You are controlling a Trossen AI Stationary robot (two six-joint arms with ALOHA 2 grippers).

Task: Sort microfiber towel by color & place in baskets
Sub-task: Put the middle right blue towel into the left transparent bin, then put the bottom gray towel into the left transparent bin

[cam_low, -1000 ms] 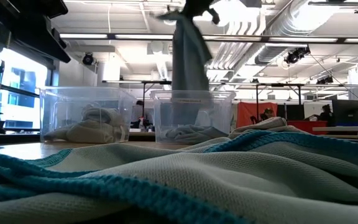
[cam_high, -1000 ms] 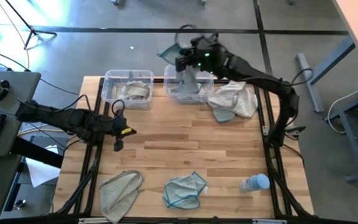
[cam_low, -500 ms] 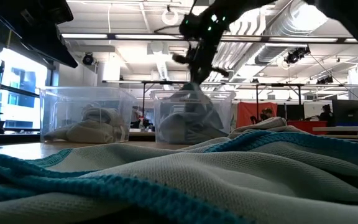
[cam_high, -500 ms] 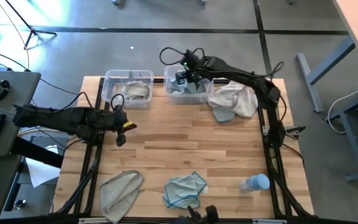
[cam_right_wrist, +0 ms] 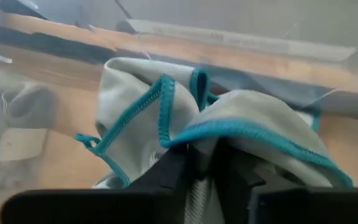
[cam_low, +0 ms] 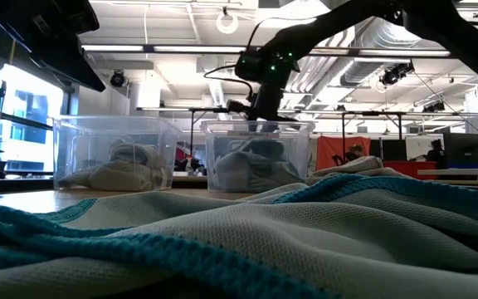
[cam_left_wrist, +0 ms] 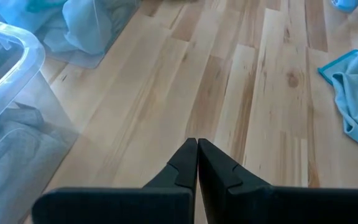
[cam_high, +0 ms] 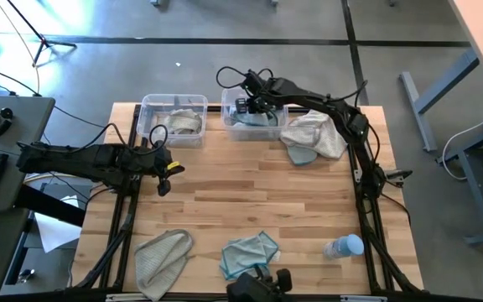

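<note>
No brand, label or writing can be read on any item here.

The right hand (cam_high: 250,106) is down inside the right basket (cam_high: 229,127), the clear tub at the far edge of the worktop (cam_high: 250,197), its fingers narrow and pinched on a blue-edged towel (cam_right_wrist: 229,124) that bunches around them. A second ago this towel hung full length from the raised hand above the basket; half a second ago it was partly lowered; now it lies piled in the tub and the arm has sunk to the rim.

The left basket (cam_high: 148,126), just beside the right basket, holds a grey-beige towel (cam_high: 179,124). On the other side of the right basket, a heap of towels (cam_high: 315,136) lies on the worktop. Well away from the baskets, at the near edge, lie a grey towel (cam_high: 161,256), a teal towel (cam_high: 248,252) and a bluish bottle (cam_high: 344,247); none of these has moved.

The left hand (cam_left_wrist: 196,163) hovers over bare wood near the left basket, fingers closed together on nothing, unchanged from before.
</note>
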